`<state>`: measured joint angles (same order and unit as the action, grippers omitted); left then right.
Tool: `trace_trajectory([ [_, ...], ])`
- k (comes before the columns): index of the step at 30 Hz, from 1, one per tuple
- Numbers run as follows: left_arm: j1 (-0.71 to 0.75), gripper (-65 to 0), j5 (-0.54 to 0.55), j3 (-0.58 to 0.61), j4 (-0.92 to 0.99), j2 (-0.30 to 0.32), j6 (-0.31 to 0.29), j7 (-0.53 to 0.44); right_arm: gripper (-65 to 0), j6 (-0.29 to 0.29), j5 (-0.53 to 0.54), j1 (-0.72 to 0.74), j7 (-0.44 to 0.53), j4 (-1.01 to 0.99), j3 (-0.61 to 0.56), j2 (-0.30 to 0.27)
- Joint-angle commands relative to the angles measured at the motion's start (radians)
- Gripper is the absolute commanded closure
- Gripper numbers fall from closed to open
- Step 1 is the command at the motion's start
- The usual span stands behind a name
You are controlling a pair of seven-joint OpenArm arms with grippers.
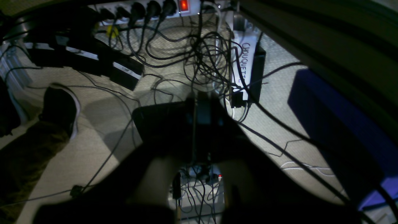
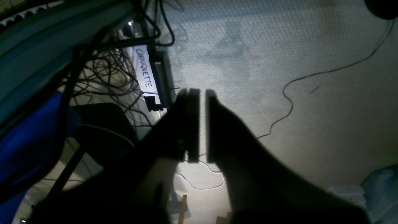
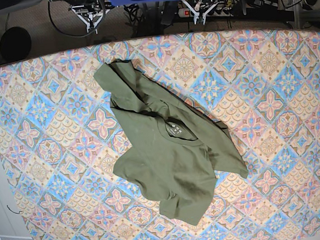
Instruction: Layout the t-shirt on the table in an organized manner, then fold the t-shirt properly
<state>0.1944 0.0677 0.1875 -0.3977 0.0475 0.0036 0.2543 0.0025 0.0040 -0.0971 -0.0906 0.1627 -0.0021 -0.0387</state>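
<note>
While crumpled and unfolded, lies near the middle of the table [image 3: 295, 112], slightly toward its far-left quarter: the t-shirt [image 3: 169, 153], olive green, spread diagonally from the far-left part toward the near-centre. Collar with small white label facing up, roughly at the garment's centre. One end bunched and creased toward the table's far edge, a flap stretched out toward the right edge, the lower body reaching toward the near edge. Nothing touching it.

Parked beyond the table's far edge, off the cloth entirely: both arms. Left gripper [image 1: 199, 107] clenched, fingers pressed together with nothing between them, hanging over a floor strewn with tangled black cables [image 1: 199, 56], a power strip [image 1: 149, 7] with a lit red switch, and a white label reading CHOUQUETTE [image 1: 244, 65]. A dark shoe [image 1: 60, 107] at the left of that wrist view. Right gripper [image 2: 199, 124] likewise pinched nearly shut, only a thin slit visible between the fingers, empty, above pale carpet crossed by a single thin cable [image 2: 311, 77].
</note>
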Motion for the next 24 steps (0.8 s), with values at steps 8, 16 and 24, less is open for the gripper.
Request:
trace_trajectory([
  [8,0.004,0.0,0.004,-0.001,-0.005,0.002,-0.001,0.000,-2.6,-0.002,-0.002,0.001,0.001,0.001,-0.003,-0.005],
  [16,0.009,0.0,0.004,-0.001,-0.005,0.002,-0.001,0.000,-2.6,-0.002,-0.002,-0.006,-0.001,0.001,-0.005,-0.005],
  [24,0.092,0.0,0.002,0.002,-0.088,0.045,-0.001,0.000,-2.5,-0.002,-0.003,-0.146,-0.005,0.154,-0.005,-0.010],
])
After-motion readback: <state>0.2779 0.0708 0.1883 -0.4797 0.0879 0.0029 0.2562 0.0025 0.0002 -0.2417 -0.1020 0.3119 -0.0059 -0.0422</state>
